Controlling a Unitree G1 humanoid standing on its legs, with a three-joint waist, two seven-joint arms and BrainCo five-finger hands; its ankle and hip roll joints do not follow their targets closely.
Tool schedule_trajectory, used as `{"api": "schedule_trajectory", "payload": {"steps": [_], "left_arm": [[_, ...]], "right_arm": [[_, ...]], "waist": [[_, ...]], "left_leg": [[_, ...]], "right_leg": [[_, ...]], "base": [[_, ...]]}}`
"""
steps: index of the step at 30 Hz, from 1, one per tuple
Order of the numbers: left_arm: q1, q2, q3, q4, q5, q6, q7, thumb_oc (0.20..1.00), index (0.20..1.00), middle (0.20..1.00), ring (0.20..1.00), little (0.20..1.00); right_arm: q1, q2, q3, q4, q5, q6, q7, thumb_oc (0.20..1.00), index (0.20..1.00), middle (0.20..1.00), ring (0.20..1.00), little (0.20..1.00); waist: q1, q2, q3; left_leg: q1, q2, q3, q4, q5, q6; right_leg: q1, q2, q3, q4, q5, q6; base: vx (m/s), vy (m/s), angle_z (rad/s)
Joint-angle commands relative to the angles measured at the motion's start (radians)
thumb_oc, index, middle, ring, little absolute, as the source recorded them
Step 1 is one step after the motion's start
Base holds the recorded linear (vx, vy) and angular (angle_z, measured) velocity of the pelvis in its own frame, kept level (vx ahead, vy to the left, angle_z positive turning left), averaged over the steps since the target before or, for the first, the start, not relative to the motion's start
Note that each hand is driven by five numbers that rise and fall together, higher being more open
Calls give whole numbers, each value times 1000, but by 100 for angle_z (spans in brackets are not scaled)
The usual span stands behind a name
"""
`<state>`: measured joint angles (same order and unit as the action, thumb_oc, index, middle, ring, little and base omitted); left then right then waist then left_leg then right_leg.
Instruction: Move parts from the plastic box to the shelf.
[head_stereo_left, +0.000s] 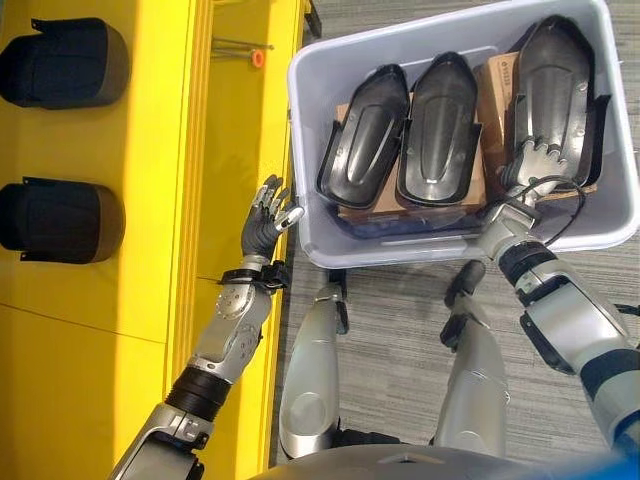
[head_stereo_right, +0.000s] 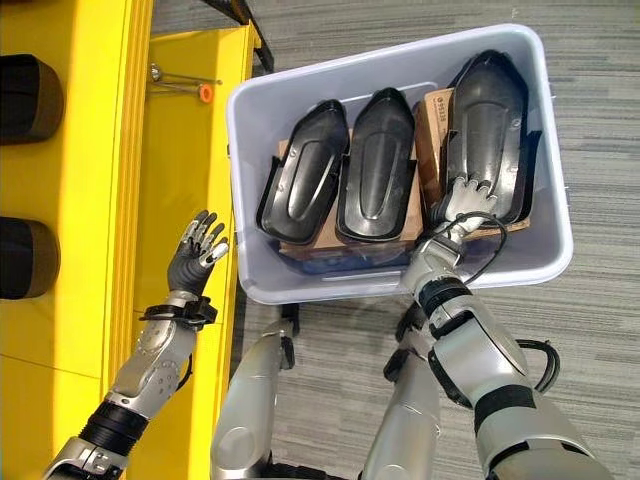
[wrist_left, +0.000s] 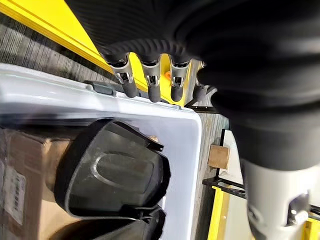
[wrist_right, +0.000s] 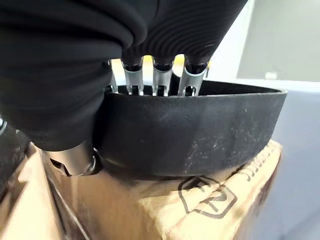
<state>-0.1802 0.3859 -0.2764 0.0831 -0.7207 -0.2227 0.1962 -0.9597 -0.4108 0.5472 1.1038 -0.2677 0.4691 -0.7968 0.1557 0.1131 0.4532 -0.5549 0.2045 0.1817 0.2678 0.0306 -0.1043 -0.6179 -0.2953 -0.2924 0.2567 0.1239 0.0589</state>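
While the pale grey plastic box (head_stereo_left: 310, 200) stands raised above the grey carpeted floor (head_stereo_left: 400, 350) just beside the yellow metal shelf (head_stereo_left: 150, 250), three black moulded plastic shell parts are seen lying in it side by side on brown cardboard boxes (head_stereo_left: 495, 90). The left black part (head_stereo_left: 362, 135) and the middle black part (head_stereo_left: 440, 125) are placed close together, and the right black part (head_stereo_left: 555, 85) is the largest one and is set nearest to the right wall of the box. The right hand (head_stereo_right: 462, 200) is laid on the near end of this right part: its fingers (wrist_right: 159, 80) are hooked over the raised rim, and its thumb is pressed below the rim from the outside, so the part is gripped at its edge. The part is seen resting on the cardboard. The left hand (head_stereo_left: 268, 218) is held up in the air between the shelf and the left wall of the box, with its fingers relaxed and slightly spread, and nothing is held in it. Two more dark rounded parts (head_stereo_left: 62, 62) are seen lying on the yellow shelf surface at the far left, one behind the other, well apart from the box. A small orange-tipped thin rod (head_stereo_left: 245, 50) is seen on the shelf near the far corner of the box.
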Motion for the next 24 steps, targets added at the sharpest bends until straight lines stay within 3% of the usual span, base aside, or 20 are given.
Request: {"api": "schedule_trajectory", "payload": {"steps": [1, 5, 9, 15, 20, 24], "left_arm": [[-21, 19, 8, -54, 3, -63, -7, 1000, 1000, 1000, 1000, 1000], [-6, 19, 27, -69, 6, -64, 10, 1000, 1000, 1000, 1000, 1000], [32, 26, 67, -114, 17, -45, 30, 1000, 1000, 1000, 1000, 1000], [112, 16, 141, -174, 30, -19, 44, 1000, 1000, 1000, 1000, 1000], [140, 5, 155, -184, 26, -22, 39, 1000, 1000, 1000, 1000, 1000], [184, -9, 170, -201, 37, 1, 37, 1000, 1000, 1000, 1000, 1000]], "right_arm": [[117, 2, -69, 47, 188, -251, 61, 200, 200, 200, 200, 200], [155, 6, -88, -59, 212, -391, 6, 200, 200, 200, 200, 200], [254, -9, -147, -291, 208, -474, 5, 200, 200, 200, 200, 200], [439, 16, -259, -709, 155, -528, 86, 200, 200, 200, 200, 200], [471, 29, -282, -811, 152, -546, 125, 200, 200, 200, 200, 200], [522, 84, -330, -941, 452, -640, 270, 200, 200, 200, 200, 200]], "waist": [[6, 19, 67], [-13, -2, 67], [-45, -28, 67], [-96, -59, 67], [-108, -62, 67], [-115, -66, 17]], "left_leg": [[70, -13, 75, -73, 26, 11], [145, -14, 80, -99, 21, 10], [253, -12, 95, -139, 17, 10], [425, 1, 138, -194, 34, 11], [495, 5, 148, -223, 39, 6], [556, 7, 155, -243, 39, 3]], "right_leg": [[70, -7, -11, 48, -96, 90], [140, 2, 2, 11, -92, 97], [233, 6, 16, -30, -90, 107], [394, 12, 17, -84, -74, 102], [465, 15, 14, -114, -71, 101], [521, 14, 9, -126, -74, 96]], "base": [[-22, 8, -3], [2, 22, -6], [19, 29, -10], [51, 19, -17], [63, 20, -6], [138, 21, -3]]}}
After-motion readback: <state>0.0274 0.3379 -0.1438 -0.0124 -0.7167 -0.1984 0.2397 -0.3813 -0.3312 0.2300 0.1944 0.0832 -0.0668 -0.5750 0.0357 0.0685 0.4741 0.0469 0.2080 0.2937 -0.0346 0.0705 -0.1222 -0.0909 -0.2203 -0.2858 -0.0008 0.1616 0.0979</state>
